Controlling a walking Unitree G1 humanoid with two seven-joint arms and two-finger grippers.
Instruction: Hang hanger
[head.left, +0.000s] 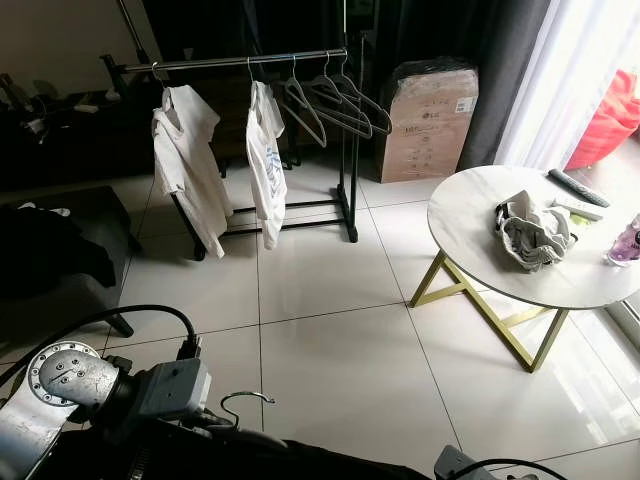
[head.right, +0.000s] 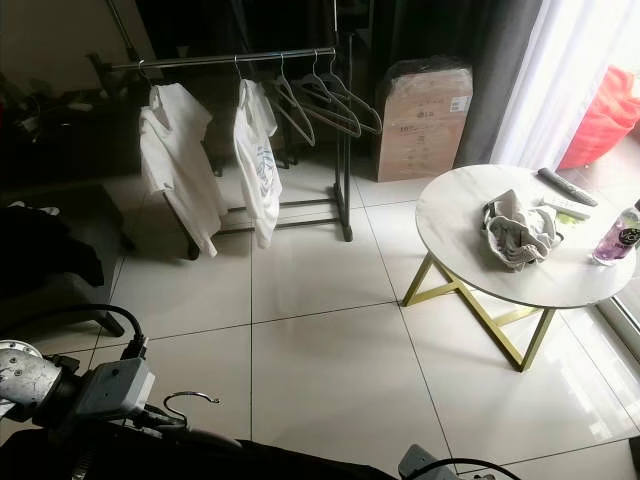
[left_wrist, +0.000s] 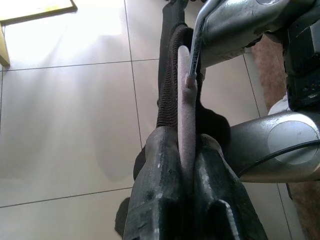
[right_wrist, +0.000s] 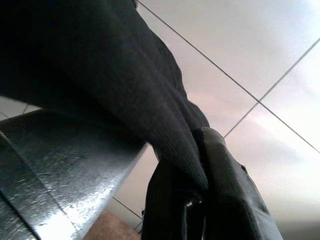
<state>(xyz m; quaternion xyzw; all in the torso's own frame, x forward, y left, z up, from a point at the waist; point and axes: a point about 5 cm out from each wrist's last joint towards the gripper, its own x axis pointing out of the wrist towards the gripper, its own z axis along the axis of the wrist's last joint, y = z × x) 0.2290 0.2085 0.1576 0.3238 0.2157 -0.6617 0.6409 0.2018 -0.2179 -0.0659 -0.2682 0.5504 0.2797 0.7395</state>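
Note:
My left gripper (left_wrist: 186, 145) is shut on a grey felt-covered hanger (left_wrist: 184, 90), and a dark ribbed garment (left_wrist: 170, 75) hangs from it. The hanger's metal hook (head.left: 245, 403) sticks up low in the left eye view, beside my left wrist (head.left: 165, 388). My right gripper (right_wrist: 197, 150) is shut on a fold of the dark garment (right_wrist: 125, 85), which stretches along the bottom of the eye view (head.left: 300, 462). The clothes rack (head.left: 250, 60) stands far ahead across the tiled floor, with two white T-shirts (head.left: 190, 160) and several bare hangers (head.left: 335, 100) on its rail.
A round white table (head.left: 470, 235) on gold legs stands to the right, carrying a crumpled cloth (head.left: 532, 235), a remote and a bottle (head.left: 625, 243). A cardboard box (head.left: 428, 122) sits right of the rack. Dark furniture with clothes (head.left: 50, 250) lies at the left. Open tiled floor lies between.

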